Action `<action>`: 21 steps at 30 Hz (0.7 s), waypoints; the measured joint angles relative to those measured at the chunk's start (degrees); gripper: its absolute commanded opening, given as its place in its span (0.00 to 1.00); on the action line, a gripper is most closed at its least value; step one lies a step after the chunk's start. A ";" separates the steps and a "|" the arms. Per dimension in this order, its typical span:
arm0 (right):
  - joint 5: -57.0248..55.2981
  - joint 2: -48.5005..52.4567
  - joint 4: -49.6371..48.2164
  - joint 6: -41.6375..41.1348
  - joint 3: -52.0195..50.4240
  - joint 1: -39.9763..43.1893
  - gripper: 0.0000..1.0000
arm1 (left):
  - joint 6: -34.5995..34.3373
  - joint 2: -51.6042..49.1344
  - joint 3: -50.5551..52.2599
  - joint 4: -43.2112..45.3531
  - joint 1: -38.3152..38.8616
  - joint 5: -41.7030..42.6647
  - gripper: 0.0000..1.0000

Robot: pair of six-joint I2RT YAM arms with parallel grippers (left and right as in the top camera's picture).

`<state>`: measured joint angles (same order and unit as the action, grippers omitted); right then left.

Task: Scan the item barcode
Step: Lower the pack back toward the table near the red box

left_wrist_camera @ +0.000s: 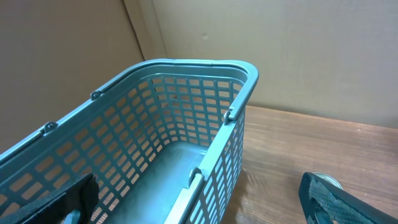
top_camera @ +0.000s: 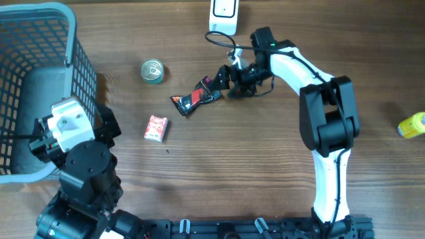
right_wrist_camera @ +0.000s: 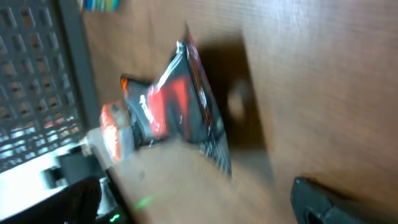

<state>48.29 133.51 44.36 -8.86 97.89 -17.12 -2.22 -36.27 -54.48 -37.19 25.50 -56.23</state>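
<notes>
on the surface point(top_camera: 265, 172) near its middle, from overhead: one black-and-red packet point(top_camera: 196, 97), lying flat, its right end near the right hand point(top_camera: 223, 78).

seen only from overhead: one scanner point(top_camera: 224, 14) at the far edge, one can point(top_camera: 153, 71) left of the packet, one small red-and-white box point(top_camera: 157, 128) nearer the arms, one yellow item point(top_camera: 412, 125) at the right edge, well apart from the rest. two arms, two hands.

seen only at the right wrist: that hand's fingers point(right_wrist_camera: 323, 199) spread wide at both lower corners, the packet ahead of them, blurred, touched by neither; a small green glint point(right_wrist_camera: 146, 202) on the wood by the left finger.

seen only at the left wrist: the left hand point(left_wrist_camera: 199, 196) spread wide as well, pinching nothing, high above the near end of one blue basket point(left_wrist_camera: 236, 106), with a view along its slotted walls and grey floor.

overhead again: the same basket at the far left corner, the left arm point(top_camera: 86, 166) overlapping its near right corner. packet, can, box and yellow item all out on the surface, outside the basket.
</notes>
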 measured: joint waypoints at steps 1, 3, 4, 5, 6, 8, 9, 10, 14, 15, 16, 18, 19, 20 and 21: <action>-0.63 0.00 -1.29 -0.15 0.04 -0.42 0.91 | 0.00 0.00 0.00 0.00 0.00 0.02 1.00; -2.21 0.02 -4.09 -0.81 0.15 -1.77 0.89 | 0.00 0.00 0.00 0.00 0.00 0.00 1.00; -2.64 0.04 -4.90 -1.29 0.20 -2.32 0.88 | 0.00 0.00 0.00 0.00 0.00 0.00 1.00; -2.99 0.11 -5.44 -1.73 0.26 -2.75 0.88 | 0.00 0.00 0.00 0.00 0.00 0.02 1.00; -3.15 0.44 -6.32 -2.54 0.46 -3.39 0.86 | 0.00 0.00 0.00 0.00 0.00 0.02 1.00; -1.81 1.42 -7.87 -3.72 1.09 -4.04 0.80 | 0.02 0.00 0.00 -0.02 0.00 0.00 1.00; -0.57 2.03 -8.57 -4.35 1.42 -4.24 0.76 | 0.02 0.00 0.00 -0.04 0.00 0.00 1.00; 0.98 2.89 -9.42 -5.09 1.79 -4.44 0.73 | 0.02 0.00 0.00 -0.04 0.00 0.00 1.00; 6.29 5.44 -10.03 -7.54 2.47 -4.35 0.47 | 0.00 0.00 0.00 -0.11 0.00 0.00 1.00; 6.80 5.88 -9.62 -8.15 2.43 -4.31 0.40 | 0.00 0.00 0.00 -0.11 0.00 0.02 1.00; 7.43 6.34 -9.20 -8.28 2.38 -4.33 0.34 | 0.02 0.00 0.00 -0.11 0.00 0.02 1.00; 8.92 7.13 -8.44 -7.78 2.25 -4.33 0.20 | 0.00 0.00 0.00 -0.13 0.00 0.00 1.00; 9.51 7.43 -7.76 -7.10 2.16 -4.42 0.15 | 0.00 0.00 0.00 -0.13 0.00 0.02 1.00; 10.10 7.76 -6.62 -6.58 1.95 -4.48 0.06 | 0.00 0.00 0.00 -0.13 0.00 0.02 1.00; 10.60 8.13 -5.09 -6.14 1.73 -4.63 0.05 | 0.02 0.00 0.00 -0.13 0.00 0.02 1.00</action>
<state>58.89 141.64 39.27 -15.00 99.61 -21.76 -2.20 -36.27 -54.48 -37.32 25.50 -56.21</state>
